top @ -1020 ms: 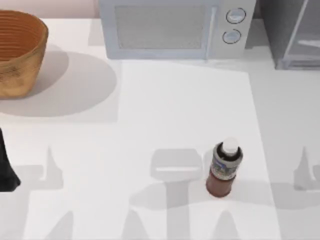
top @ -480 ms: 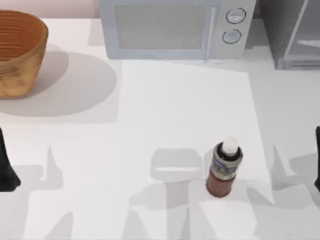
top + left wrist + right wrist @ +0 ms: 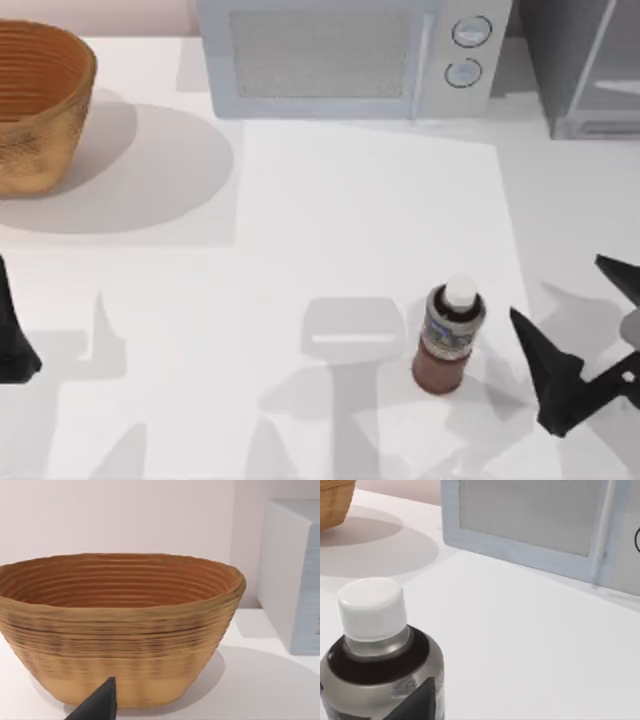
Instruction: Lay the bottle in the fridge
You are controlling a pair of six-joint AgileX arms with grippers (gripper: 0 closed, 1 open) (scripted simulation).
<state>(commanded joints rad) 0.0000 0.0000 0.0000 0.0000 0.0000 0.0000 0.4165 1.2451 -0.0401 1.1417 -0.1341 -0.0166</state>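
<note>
The bottle [image 3: 449,335] stands upright on the surface [image 3: 330,220] at five o'clock, free to grasp. The right pincer [image 3: 585,330], spread wide, sits just beside it at three o'clock, likely lining up a grab. The fridge [image 3: 585,65] waits at one o'clock. Glossy body, smooth white cap. The left pincer [image 3: 12,335] is parked at nine o'clock; its spread can't be told.

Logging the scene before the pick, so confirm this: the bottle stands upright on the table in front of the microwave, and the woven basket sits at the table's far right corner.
One detail is wrong. The bottle does stand upright on the table in front of the microwave, but the woven basket sits at the far left corner, not the right. The top view shows it.
</note>
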